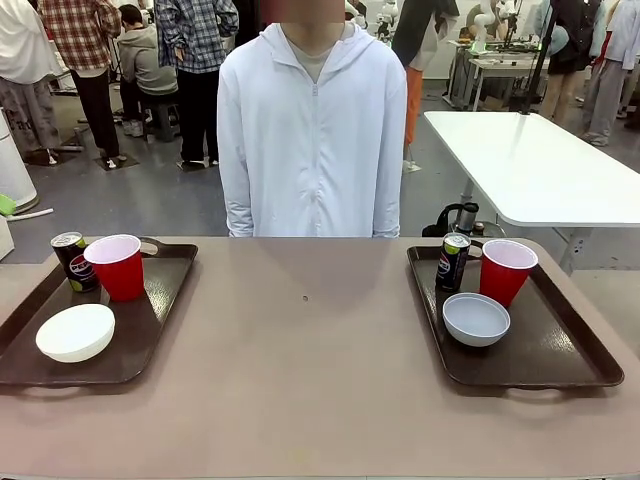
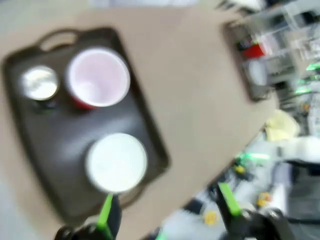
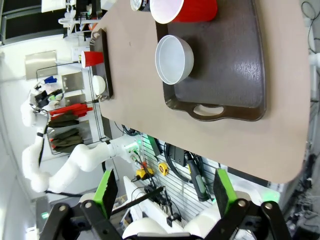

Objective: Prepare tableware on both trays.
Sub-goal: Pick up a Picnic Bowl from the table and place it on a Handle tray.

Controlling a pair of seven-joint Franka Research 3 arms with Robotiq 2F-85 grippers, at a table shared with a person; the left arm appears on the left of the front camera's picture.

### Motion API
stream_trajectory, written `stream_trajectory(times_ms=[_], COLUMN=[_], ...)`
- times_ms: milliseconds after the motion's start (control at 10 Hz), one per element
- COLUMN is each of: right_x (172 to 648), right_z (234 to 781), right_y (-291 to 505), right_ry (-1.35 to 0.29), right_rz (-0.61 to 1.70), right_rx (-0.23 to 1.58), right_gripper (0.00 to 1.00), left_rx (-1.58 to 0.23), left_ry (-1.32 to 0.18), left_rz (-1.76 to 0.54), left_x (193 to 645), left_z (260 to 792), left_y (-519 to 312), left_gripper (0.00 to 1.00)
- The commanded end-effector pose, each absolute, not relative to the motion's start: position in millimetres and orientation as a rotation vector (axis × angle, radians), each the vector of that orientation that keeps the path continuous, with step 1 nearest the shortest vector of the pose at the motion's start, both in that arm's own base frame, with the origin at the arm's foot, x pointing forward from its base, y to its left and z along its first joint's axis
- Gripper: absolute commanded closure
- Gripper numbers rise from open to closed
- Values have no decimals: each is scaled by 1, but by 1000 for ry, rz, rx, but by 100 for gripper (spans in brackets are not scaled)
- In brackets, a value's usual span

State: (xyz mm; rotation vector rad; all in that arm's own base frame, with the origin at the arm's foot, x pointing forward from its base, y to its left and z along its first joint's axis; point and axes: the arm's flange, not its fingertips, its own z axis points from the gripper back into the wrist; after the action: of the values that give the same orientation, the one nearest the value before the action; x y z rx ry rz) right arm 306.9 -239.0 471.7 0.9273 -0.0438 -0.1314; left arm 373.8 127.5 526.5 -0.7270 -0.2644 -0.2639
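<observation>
On the left tray [image 1: 150, 330] stand a dark soda can [image 1: 72, 262], a red cup [image 1: 118, 266] and a cream bowl [image 1: 76, 332]. The right tray [image 1: 560, 350] holds a second can [image 1: 452, 262], a red cup [image 1: 506, 271] and a greyish bowl [image 1: 476, 319]. My left gripper [image 2: 167, 207] hangs open above the near edge of the left tray [image 2: 55, 150], with its bowl [image 2: 116, 162], cup [image 2: 98, 78] and can [image 2: 40, 83] below. My right gripper [image 3: 164, 191] is open, off the near end of the right tray [image 3: 235, 75], whose bowl [image 3: 174, 59] and cup [image 3: 184, 10] show.
A person in a white zip jacket [image 1: 312, 140] stands at the far side of the brown table [image 1: 310, 370], arms down. A white table [image 1: 540, 165] stands behind on the right. Shelves and cables sit beyond the table's near edge in the right wrist view.
</observation>
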Motion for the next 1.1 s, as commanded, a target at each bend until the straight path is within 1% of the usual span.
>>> stream_trajectory(times_ms=[0,100,300,500,800,900,1000], right_x=[308,308,308,308,308,308,308], right_z=[472,472,472,472,472,472,472], right_y=[-238,-238,-238,-238,-238,-238,-238], right_ry=[-43,-43,-43,-43,-43,-43,-43], right_rz=[-130,-130,-130,-130,-130,-130,-130], right_rx=[927,927,927,927,927,927,927], right_gripper=[0,0,0,0,0,0,0], left_rx=[-986,-1058,-1143,-1172,-1105,-1157,-1157], left_ry=[-156,-148,-140,-115,-97,-93,-93], left_rz=[-189,-144,-66,-30,-102,-8,-8], left_x=[398,403,409,411,409,409,409], left_z=[501,488,459,438,424,421,421], left_y=[182,204,236,259,260,261,261], left_gripper=[0,0,0,0,0,0,0])
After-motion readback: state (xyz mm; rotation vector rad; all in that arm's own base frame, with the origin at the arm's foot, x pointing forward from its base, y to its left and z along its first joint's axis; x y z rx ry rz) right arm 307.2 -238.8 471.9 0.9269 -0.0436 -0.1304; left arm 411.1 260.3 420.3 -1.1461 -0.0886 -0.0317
